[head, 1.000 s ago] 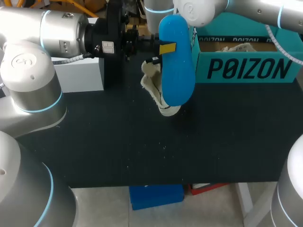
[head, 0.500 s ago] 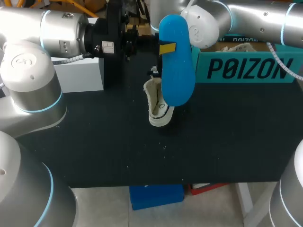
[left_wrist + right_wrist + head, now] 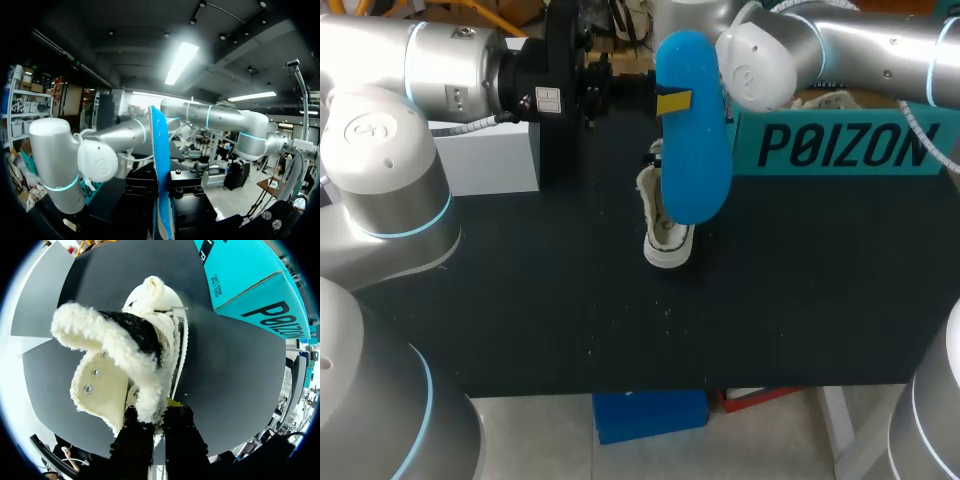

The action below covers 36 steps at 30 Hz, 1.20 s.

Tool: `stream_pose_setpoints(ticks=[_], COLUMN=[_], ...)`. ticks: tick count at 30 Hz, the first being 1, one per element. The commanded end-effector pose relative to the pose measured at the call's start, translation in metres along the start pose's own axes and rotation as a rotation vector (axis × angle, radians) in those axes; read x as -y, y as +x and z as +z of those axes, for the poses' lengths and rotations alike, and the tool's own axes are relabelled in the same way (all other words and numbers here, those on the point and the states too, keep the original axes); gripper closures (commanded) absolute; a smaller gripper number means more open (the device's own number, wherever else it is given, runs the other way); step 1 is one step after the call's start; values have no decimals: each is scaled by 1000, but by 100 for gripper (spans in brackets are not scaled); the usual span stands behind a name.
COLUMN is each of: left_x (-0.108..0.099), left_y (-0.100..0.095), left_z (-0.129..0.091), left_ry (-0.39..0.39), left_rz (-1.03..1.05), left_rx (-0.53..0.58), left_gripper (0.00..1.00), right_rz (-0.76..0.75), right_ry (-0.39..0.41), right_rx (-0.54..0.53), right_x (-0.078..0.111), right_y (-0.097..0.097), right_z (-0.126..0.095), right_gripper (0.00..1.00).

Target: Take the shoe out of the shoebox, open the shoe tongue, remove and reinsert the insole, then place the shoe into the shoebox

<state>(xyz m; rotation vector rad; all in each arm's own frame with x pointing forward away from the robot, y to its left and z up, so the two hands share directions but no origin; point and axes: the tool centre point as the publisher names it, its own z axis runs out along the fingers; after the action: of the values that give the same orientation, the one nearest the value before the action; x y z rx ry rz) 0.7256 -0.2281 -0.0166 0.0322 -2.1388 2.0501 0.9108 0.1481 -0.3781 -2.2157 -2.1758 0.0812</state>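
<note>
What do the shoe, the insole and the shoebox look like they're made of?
Shoe: cream upper, probably canvas or suede, matte, with metal eyelets; fluffy fleece-like lining.
Insole: smooth blue, likely foam, holding its shape upright.
Shoebox: teal printed cardboard, judging by its flat folded walls.

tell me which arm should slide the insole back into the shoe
Right. The left gripper holds the blue insole upright, high above the shoe; the right gripper is shut on the shoe's fleecy collar, but it can let go there and take the insole.
</note>
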Motion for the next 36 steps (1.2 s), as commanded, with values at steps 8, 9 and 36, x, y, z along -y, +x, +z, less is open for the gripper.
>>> stream_pose_setpoints(ticks=[8, 9, 36], left_x=[-1, -1, -1], left_y=[0, 0, 0], left_z=[1, 1, 1], left_ry=[0, 0, 0], left_rz=[1, 1, 1], left_rx=[3, 3, 3], left_gripper=[100, 100, 100], right_rz=[2, 5, -2], right_ry=[-22, -27, -71], right_rx=[-53, -63, -651], right_x=[9, 9, 25], right_y=[-5, -5, -23], right_z=[5, 3, -85], right_gripper=[80, 26, 0])
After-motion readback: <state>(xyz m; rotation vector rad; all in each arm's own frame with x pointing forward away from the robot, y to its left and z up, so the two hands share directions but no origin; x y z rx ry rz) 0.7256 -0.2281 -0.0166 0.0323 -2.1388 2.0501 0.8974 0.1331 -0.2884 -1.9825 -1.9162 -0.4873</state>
